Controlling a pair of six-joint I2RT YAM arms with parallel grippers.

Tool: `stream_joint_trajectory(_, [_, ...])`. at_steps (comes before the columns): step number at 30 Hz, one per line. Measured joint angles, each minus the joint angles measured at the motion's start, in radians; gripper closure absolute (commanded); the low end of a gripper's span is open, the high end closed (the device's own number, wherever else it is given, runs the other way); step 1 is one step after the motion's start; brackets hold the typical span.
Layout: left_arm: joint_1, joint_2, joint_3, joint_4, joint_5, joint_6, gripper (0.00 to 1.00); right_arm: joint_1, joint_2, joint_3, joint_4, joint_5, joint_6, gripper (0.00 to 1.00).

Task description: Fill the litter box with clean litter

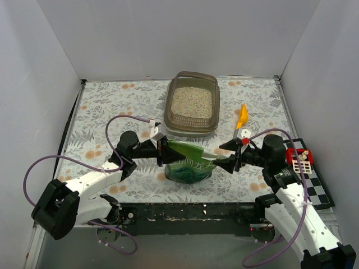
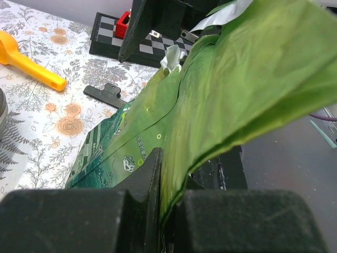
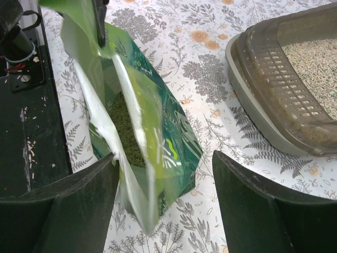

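Note:
The litter box (image 1: 170, 106) stands at the back centre, and pale clean litter (image 1: 192, 102) covers its floor. In the right wrist view the litter box (image 3: 263, 100) lies at the upper right with the clean litter (image 3: 316, 52) inside. A glossy green bag (image 1: 189, 163) stands in front of it, its top pulled open. My left gripper (image 1: 164, 150) is shut on the bag's left top edge, and the green bag (image 2: 231, 89) is pinched between its pads (image 2: 152, 168). My right gripper (image 1: 220, 156) is open, its jaws (image 3: 166, 174) astride the green bag's (image 3: 158, 126) right flap without clamping it.
A yellow scoop (image 1: 242, 116) lies right of the box. A black-and-white checkered board (image 1: 307, 168) with a red piece sits at the right edge. A black clip (image 2: 105, 95) lies near the bag. Spilled grains dot the black front ledge (image 3: 26, 158). White walls enclose the table.

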Motion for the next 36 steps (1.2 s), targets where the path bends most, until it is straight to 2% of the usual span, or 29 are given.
stream_joint_trajectory(3, [0.019, -0.027, -0.015, -0.011, 0.016, 0.011, 1.00, -0.042, -0.008, -0.039, 0.021, -0.049, -0.003, 0.22])
stream_joint_trajectory(6, [0.049, -0.043, -0.023, -0.019, 0.041, 0.014, 1.00, -0.089, -0.014, -0.098, 0.111, -0.116, 0.032, 0.20])
stream_joint_trajectory(11, [0.081, -0.062, -0.038, -0.017, 0.075, 0.013, 1.00, -0.137, 0.013, -0.211, 0.399, -0.257, 0.204, 0.19])
stream_joint_trajectory(18, [0.082, -0.076, -0.068, 0.024, 0.089, 0.006, 1.00, -0.139, 0.084, -0.288, 0.834, -0.371, 0.472, 0.25])
stream_joint_trajectory(25, [0.087, -0.076, -0.082, 0.062, 0.093, -0.006, 1.00, -0.139, 0.190, -0.307, 1.136, -0.394, 0.658, 0.27])
stream_joint_trajectory(36, [0.087, -0.076, -0.086, 0.076, 0.097, -0.021, 1.00, -0.076, 0.303, -0.313, 1.353, -0.364, 0.776, 0.29])
